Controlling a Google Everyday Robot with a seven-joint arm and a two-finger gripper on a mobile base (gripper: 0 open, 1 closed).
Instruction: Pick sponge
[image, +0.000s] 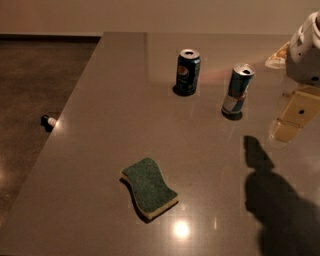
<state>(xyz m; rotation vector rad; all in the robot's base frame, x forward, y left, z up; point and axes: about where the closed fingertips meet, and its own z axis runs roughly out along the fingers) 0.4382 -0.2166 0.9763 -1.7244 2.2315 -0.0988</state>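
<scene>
Camera view: sponge (149, 187) lies flat on counter (100, 125), green side up, front-centre, w/ nothing touching it. Claw (292, 120) at far right above counter, well apart from sponge; open or closed, can't tell. Blue can (187, 72) & 2nd can (238, 90) upright at back.

The sponge (149, 186) is seen lying flat on the counter (100, 125), its dark green scouring side turned up and the pale yellow foam shown along the wavy near edge. It is laid diagonally, untouched, well apart from the gripper (286, 131), which is held at the right edge of the view; the sponge is found to the gripper's left and lower in the view.
</scene>
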